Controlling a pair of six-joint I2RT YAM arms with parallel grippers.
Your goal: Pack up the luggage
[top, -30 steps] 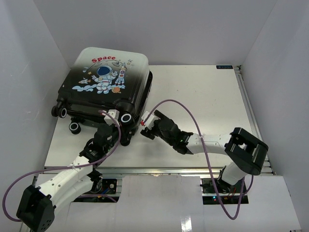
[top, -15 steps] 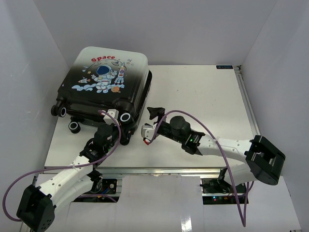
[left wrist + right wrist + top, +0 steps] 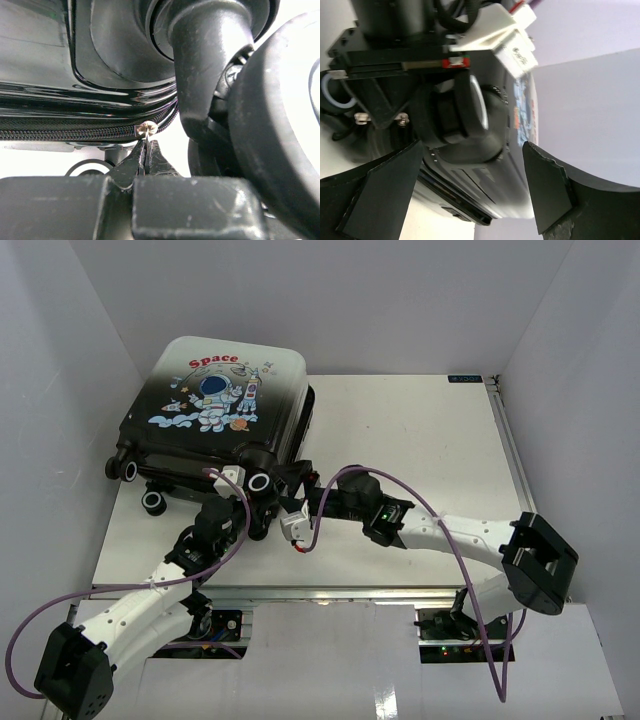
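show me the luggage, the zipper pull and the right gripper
luggage (image 3: 215,405): top external view, on the printed shell by the astronaut.
zipper pull (image 3: 148,129): left wrist view, on its small metal end at the zipper rim.
right gripper (image 3: 472,150): right wrist view, midway between its open fingertips.

White tabletop across the middle of the frame. Boxed in by plain pale walls: left wall, back wall, right wall. Small black strip with blue marks at the table's upper right corner. Silver rail down the right edge, another rail along the lower edge. White panel at the bottom of the frame, below that rail.
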